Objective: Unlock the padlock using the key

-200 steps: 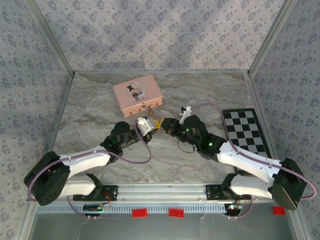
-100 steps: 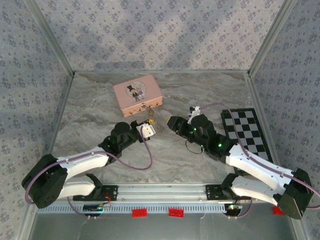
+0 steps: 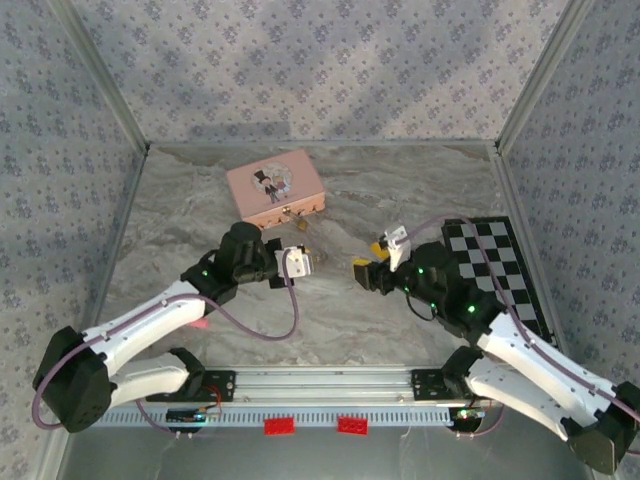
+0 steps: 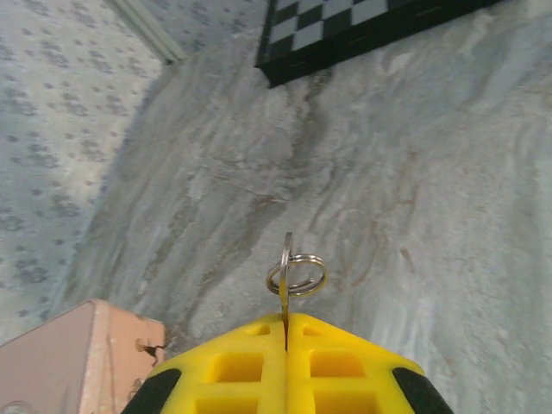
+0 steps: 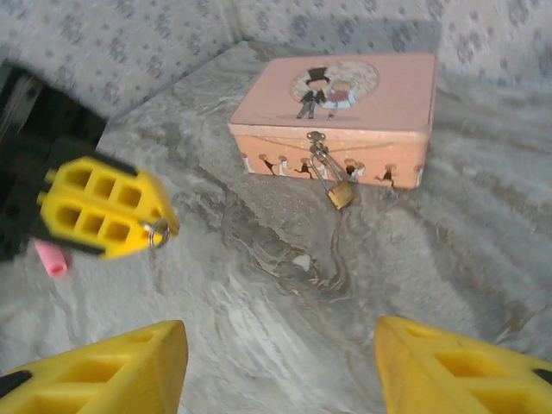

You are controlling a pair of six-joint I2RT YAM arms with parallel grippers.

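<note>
Padlock (image 5: 341, 195) hangs from the front clasp of the pink box (image 5: 345, 95), seemingly locked. Left jaws pinch the key (image 4: 285, 297), apart from it; right jaws gape empty. Inserting and turning remain.

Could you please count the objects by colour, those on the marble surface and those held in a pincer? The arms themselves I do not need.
Pink: 2 (box, small piece)
Brass-gold: 1 (padlock)
Silver metal: 1 (key with ring, in the left pincer)
Black and white: 1 (checkerboard)
Total: 5
</note>
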